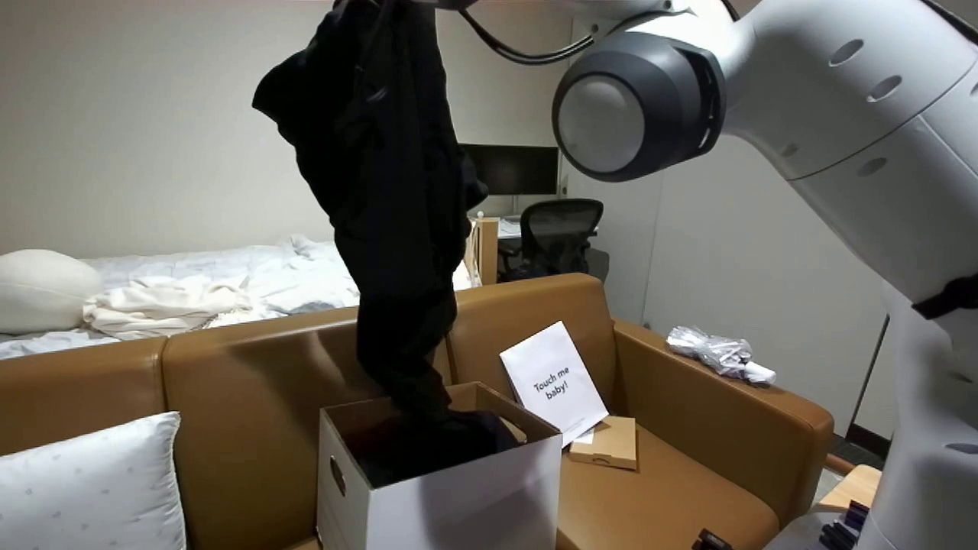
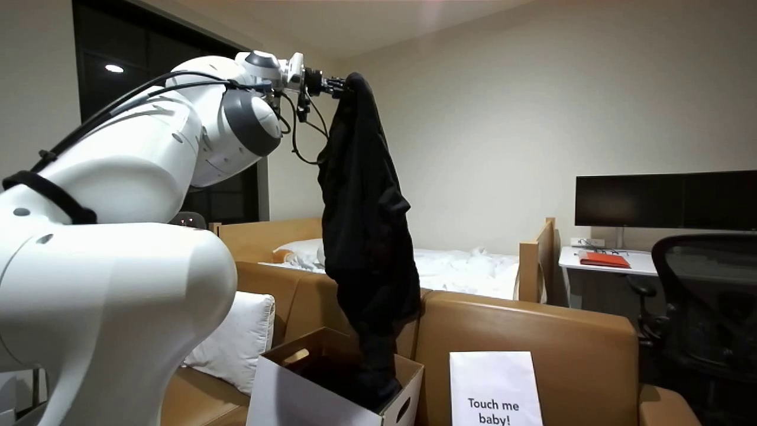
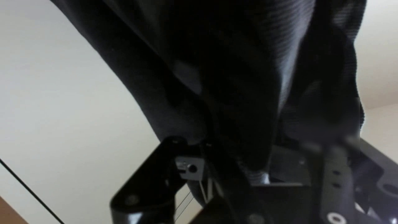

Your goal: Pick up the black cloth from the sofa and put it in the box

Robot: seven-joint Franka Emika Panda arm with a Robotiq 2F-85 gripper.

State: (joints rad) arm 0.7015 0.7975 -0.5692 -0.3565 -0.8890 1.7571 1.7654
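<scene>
Across an exterior view ran the brown leather sofa [image 1: 260, 382], its back behind the open white cardboard box [image 1: 489, 504] that held the lower end of the long black fabric cloth [image 1: 401, 191]. In an exterior view, my black claw [image 2: 344, 87] gripped the cloth's top, well above the rim. I judged it best to lower over the opening, piling folds between the walls before releasing. In the wrist view, the cloth blocked the middle, making it a poor guide.
</scene>
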